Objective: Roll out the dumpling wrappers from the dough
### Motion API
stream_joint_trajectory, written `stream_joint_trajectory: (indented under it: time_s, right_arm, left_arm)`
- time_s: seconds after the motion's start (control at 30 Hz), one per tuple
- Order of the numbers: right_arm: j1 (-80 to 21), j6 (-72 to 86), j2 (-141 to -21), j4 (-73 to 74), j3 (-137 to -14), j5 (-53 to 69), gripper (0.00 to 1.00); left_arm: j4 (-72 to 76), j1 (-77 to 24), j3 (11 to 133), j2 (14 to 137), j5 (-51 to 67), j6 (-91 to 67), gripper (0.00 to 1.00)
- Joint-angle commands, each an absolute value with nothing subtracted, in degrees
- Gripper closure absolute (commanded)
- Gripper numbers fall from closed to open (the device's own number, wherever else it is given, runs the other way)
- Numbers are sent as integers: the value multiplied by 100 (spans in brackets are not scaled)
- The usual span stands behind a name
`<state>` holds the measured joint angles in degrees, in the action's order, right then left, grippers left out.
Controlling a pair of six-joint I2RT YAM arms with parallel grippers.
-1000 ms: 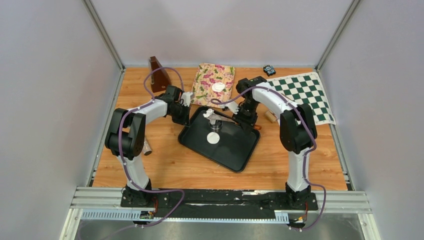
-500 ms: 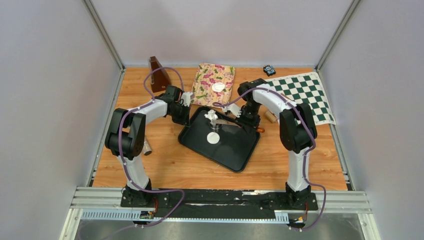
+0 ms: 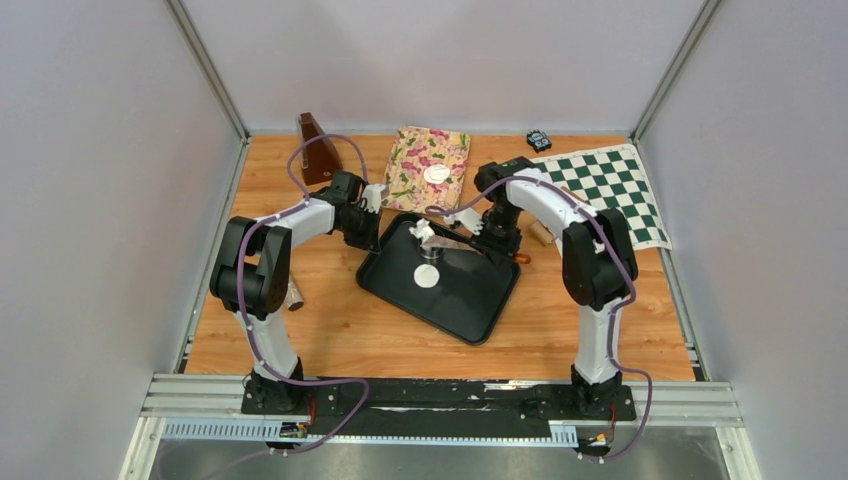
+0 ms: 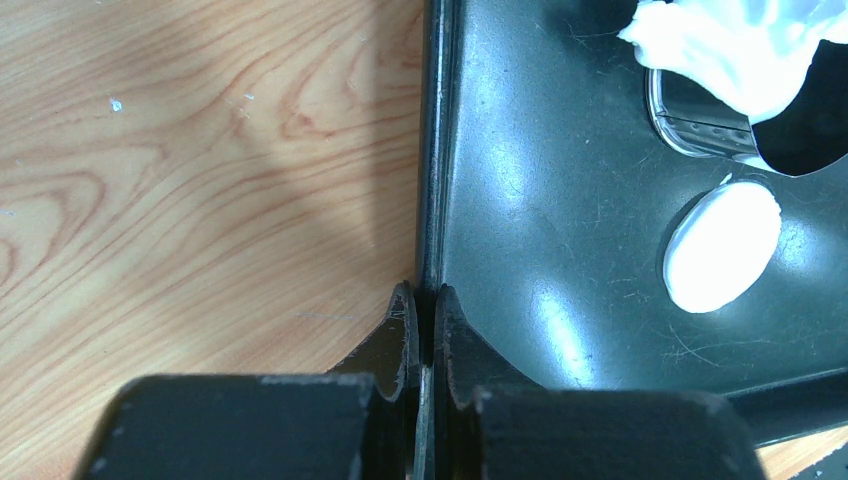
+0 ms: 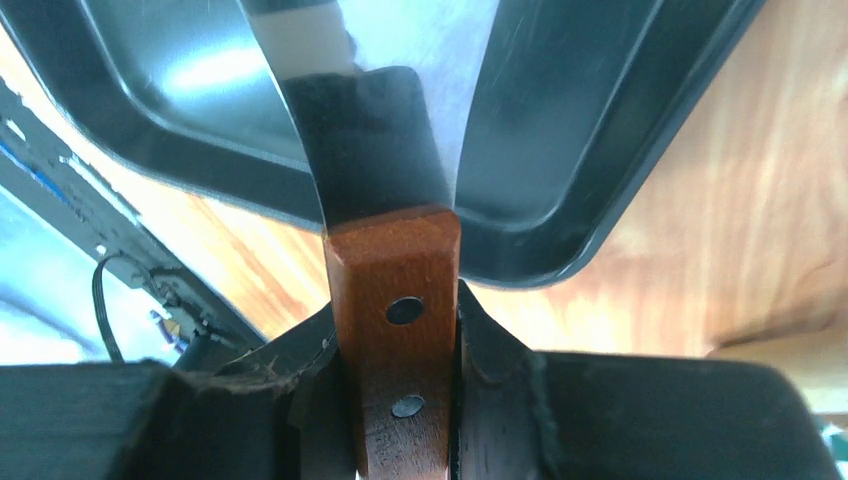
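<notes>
Two dumpling wrappers (image 3: 427,277) lie flat: one on the single black tray (image 3: 470,300), the other on the floral cloth (image 3: 410,165) behind it. The left pincer (image 4: 424,310) is clamped on the tray's rim; the right pincer (image 5: 398,318) grips one wood-handled scraper (image 5: 392,255) over the tray.

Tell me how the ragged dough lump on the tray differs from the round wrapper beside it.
The dough lump is ragged-edged and bumpy; the dumpling wrapper is a smooth, neat round. The lump overlaps the metal ring cutter; the wrapper lies flat on the tray floor. Both are white dough inside the black tray.
</notes>
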<state>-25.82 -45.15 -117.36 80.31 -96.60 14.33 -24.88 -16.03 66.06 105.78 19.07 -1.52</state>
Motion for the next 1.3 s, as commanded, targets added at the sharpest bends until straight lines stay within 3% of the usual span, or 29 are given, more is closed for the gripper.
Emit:
stream_joint_trajectory:
  time_s: [0.0, 0.27, 0.83, 1.07, 1.27]
  right_arm:
    - [-2333, -4614, -10772, 7929, -8812, 1149, 100]
    - [-2206, -4561, -10630, 7253, -7975, 947, 100]
    - [-2876, -4489, -12021, 6960, -9591, 874, 100]
    - [-3155, -4445, -11748, 6727, -9351, 553, 100]
    - [-3173, -4512, -10974, 6497, -8545, -475, 100]
  left_arm:
    - [-2487, -1582, 6649, 10635, 1539, -227, 100]
    - [-2486, -1582, 6662, 10604, 1522, -229, 100]
    - [-2800, -1582, 6622, 10520, 1711, -300, 100]
    - [-3314, -1656, 6465, 10055, 1968, -276, 100]
    - [-3424, -1670, 6273, 9775, 2042, -364, 100]
